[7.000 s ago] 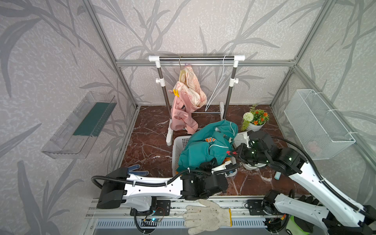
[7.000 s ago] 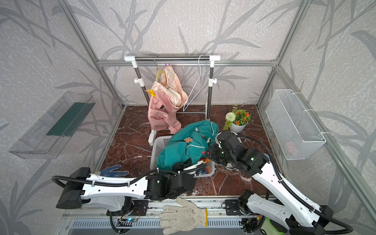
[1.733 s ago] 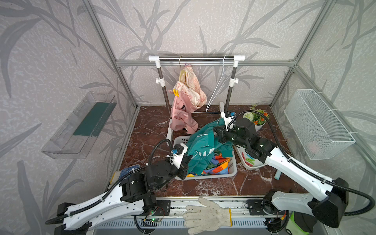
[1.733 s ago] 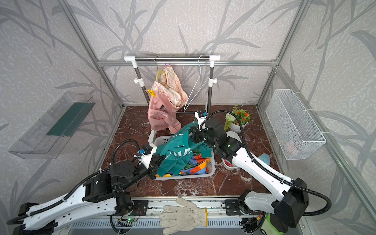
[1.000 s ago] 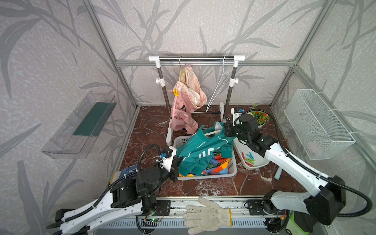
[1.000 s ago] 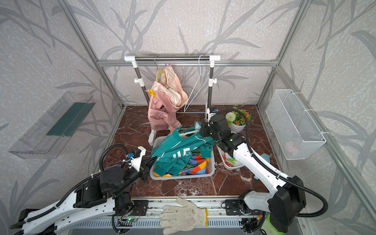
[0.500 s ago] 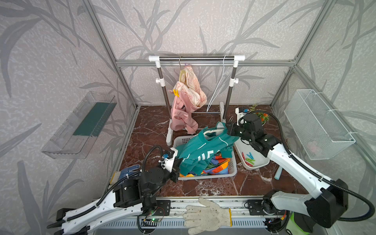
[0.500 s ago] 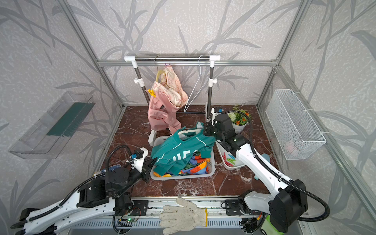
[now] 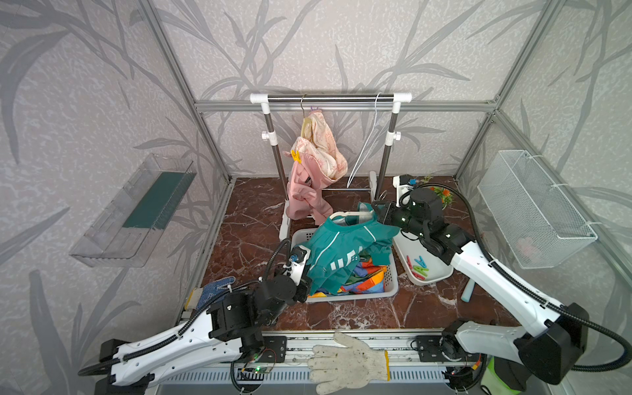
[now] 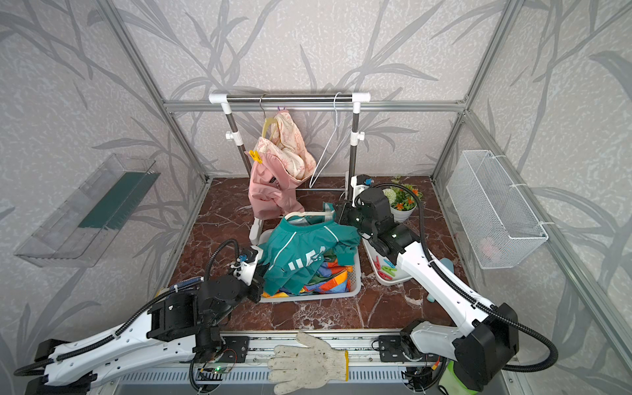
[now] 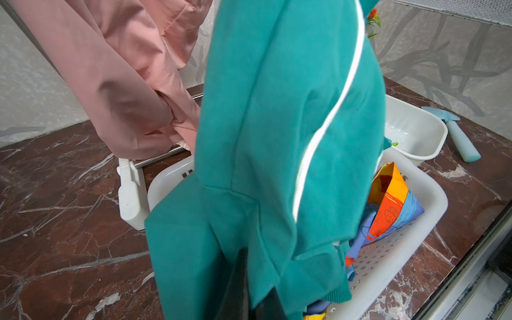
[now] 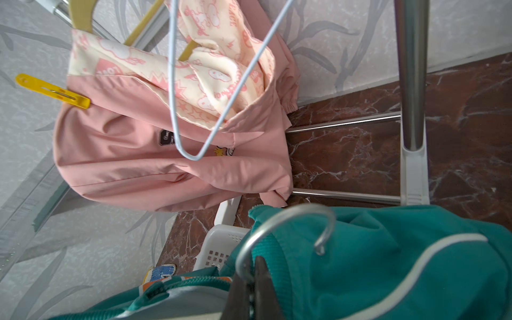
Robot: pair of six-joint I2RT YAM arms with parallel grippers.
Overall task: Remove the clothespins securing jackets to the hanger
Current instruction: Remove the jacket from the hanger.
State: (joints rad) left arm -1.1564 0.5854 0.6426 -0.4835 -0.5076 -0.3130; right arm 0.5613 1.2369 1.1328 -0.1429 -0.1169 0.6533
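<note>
I am clenching my right gripper [image 12: 250,279] on the metal hook [image 12: 282,230] of the hanger carrying the teal jacket [image 9: 342,253], holding it up above the white basket [image 9: 386,290]. My left gripper [image 11: 249,291] is clamping its jaws on the jacket's sleeve, at the basket's near left corner. The rainbow jacket [image 9: 367,282] is lying in the basket under the teal one. Behind the basket the pink jacket [image 10: 270,184] is hanging from the rack [image 10: 290,98], with a yellow clothespin [image 12: 52,91] clipped at its shoulder. Just right of the basket, several clothespins [image 9: 417,266] are lying in a white tray [image 9: 441,273] on the tabletop [image 9: 246,236].
</note>
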